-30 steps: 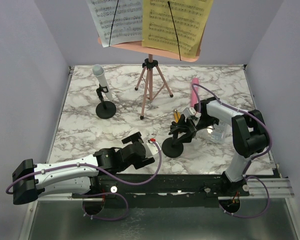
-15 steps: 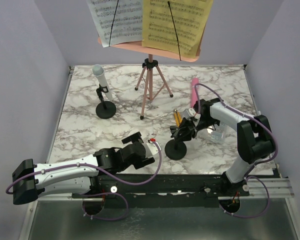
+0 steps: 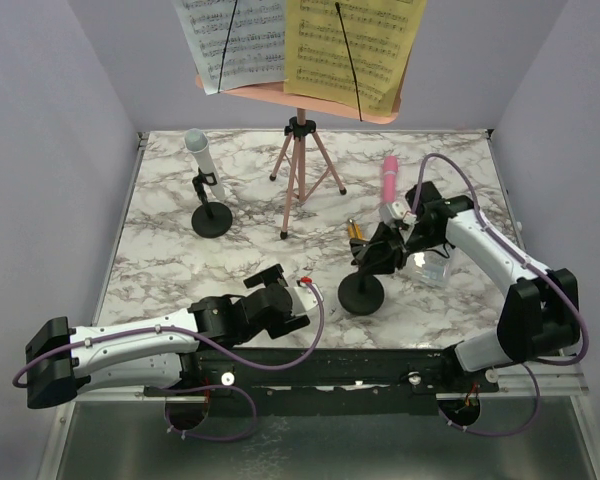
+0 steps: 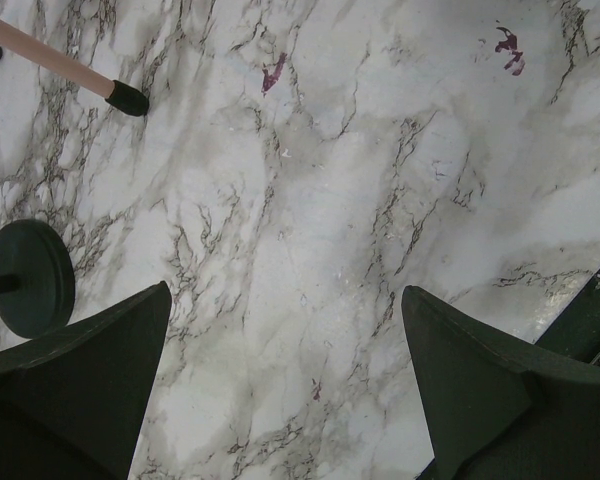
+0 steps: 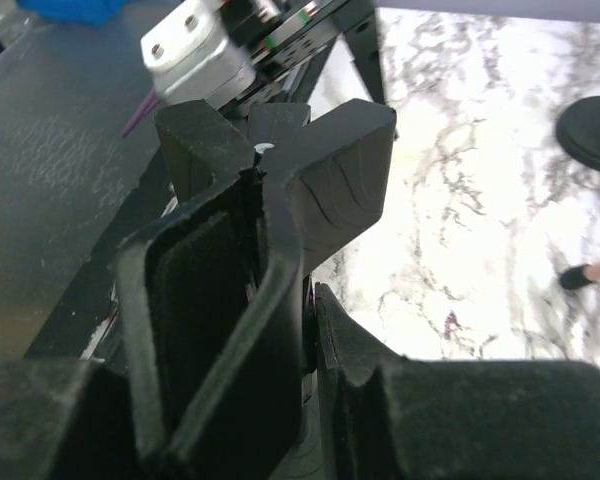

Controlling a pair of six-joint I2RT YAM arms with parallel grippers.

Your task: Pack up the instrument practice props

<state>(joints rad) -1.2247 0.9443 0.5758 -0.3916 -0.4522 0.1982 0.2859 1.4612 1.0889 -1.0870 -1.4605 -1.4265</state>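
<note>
Right arm is reaching in over the middle of the table [image 3: 160,270], and the right fingers [image 3: 382,250] are clamped on the clip at the top of the near mic mount [image 3: 362,297]. Its round black base hangs clear of the marble just below them. The wrist view is a crowd of black shapes. A forked clip looks pinched between the pads, though it's hard to say where pad ends and clip begins.

The pink microphone [image 3: 389,180] lies flat on the table beyond that arm, apart from the mount. The yellow-and-black cutter [image 3: 355,232] sits just beside the fingers, and the clear plastic box [image 3: 432,267] rests under the forearm.

Over on the left, the left fingers [image 3: 275,290] are spread wide and carry nothing, low over bare marble near the front edge.

At the far left, the grey-white microphone [image 3: 199,153] stands upright in the far mic mount [image 3: 211,222]. At the back centre is the pink tripod [image 3: 302,175], all its feet on the table. It carries the pink music rack [image 3: 310,98], with the white page [image 3: 242,40] on the left and the yellow page [image 3: 365,45] on the right, each crossed by a thin black holder.
</note>
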